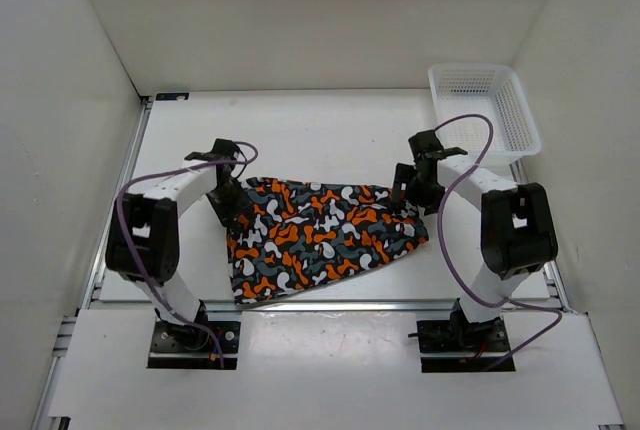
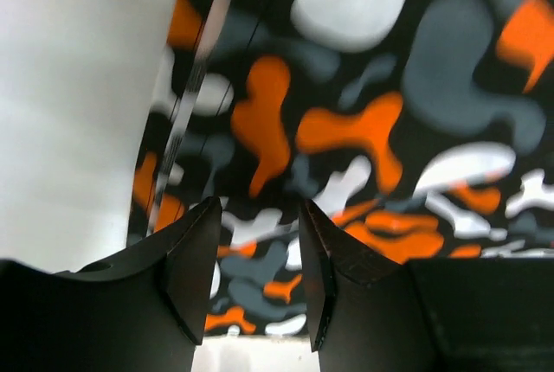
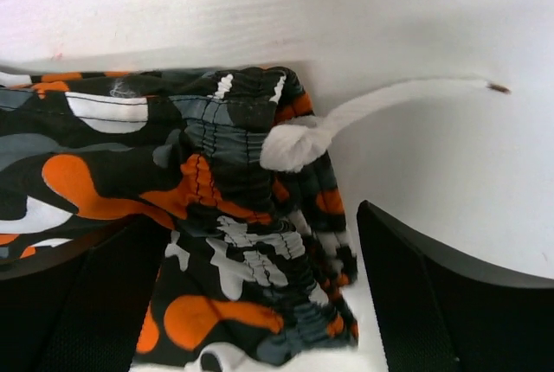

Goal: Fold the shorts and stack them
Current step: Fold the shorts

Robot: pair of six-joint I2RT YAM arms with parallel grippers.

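the shorts are laid flat on the table between the two arms, already folded in half lengthwise. the white basket is set well apart at the far right.

the left gripper is positioned low at the garment's left edge. in its wrist view the fingers are parted by a narrow gap; printed cloth is seen between them and nothing is clamped.

the right gripper is placed over the far right corner. its jaws are spread wide to either side of the gathered waistband, beside the knotted drawstring, with nothing held.

judged: both ends are addressed together so the cloth can be lifted evenly for a further fold.
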